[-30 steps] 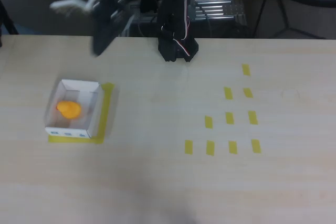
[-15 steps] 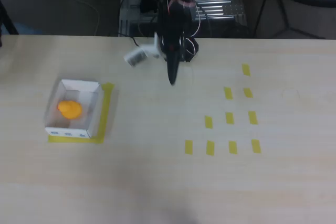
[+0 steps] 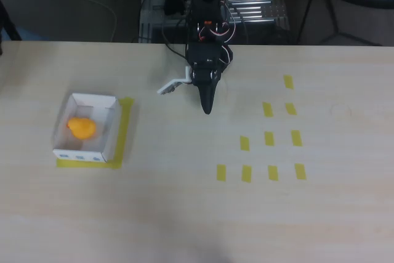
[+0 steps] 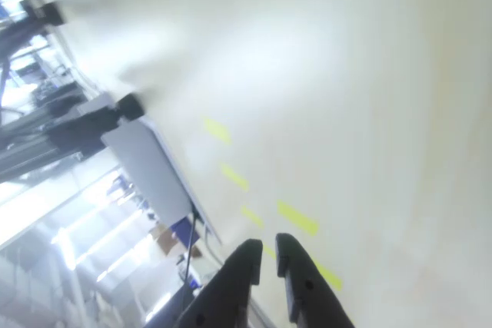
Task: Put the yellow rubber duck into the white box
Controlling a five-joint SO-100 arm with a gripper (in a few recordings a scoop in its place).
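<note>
Duck: the yellow rubber duck lies inside the white box, toward its left half in the overhead view.
Box: the white box stands at the left of the worktop, on a yellow tape rectangle that shows along its right and lower sides. Small blue marks run along its lower outer wall.
Arm: the black arm is mounted at the far edge of the worktop, near the middle, and points down the picture in the overhead view.
Claw: the claw is well apart from the box, to its right. In the wrist view the claw has its 2 dark fingers nearly together, a thin gap between the tips, with nothing between them.
Markers: 10 short yellow tape strips lie in rows on the right half of the worktop.
</note>
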